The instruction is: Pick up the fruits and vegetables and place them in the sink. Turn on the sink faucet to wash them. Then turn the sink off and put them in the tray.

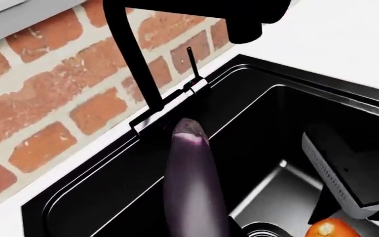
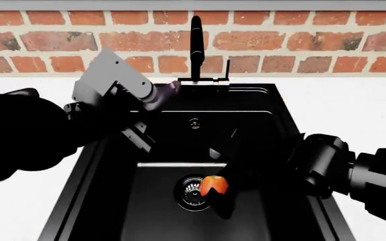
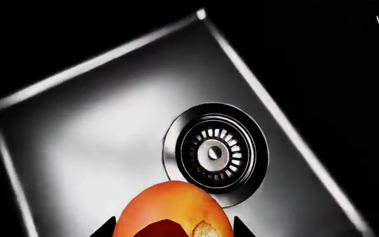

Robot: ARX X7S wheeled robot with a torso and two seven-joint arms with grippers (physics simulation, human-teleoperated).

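Eggplant (image 1: 193, 187) sits clamped in the left gripper (image 2: 154, 100) above the sink (image 2: 112, 165); right gripper (image 2: 221, 193) grasps the orange-red fruit (image 2: 214, 185) over the drain (image 3: 214, 153).

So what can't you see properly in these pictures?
- Tray: all but a bit of its rim hidden behind the left arm in the head view.
- Eggplant: lower end cut off by the left wrist picture's edge; in the head view the left gripper hides most of it.
- Orange fruit: bottom cut off in the right wrist view.
- Right gripper: black against the black sink, so its fingers blur together.
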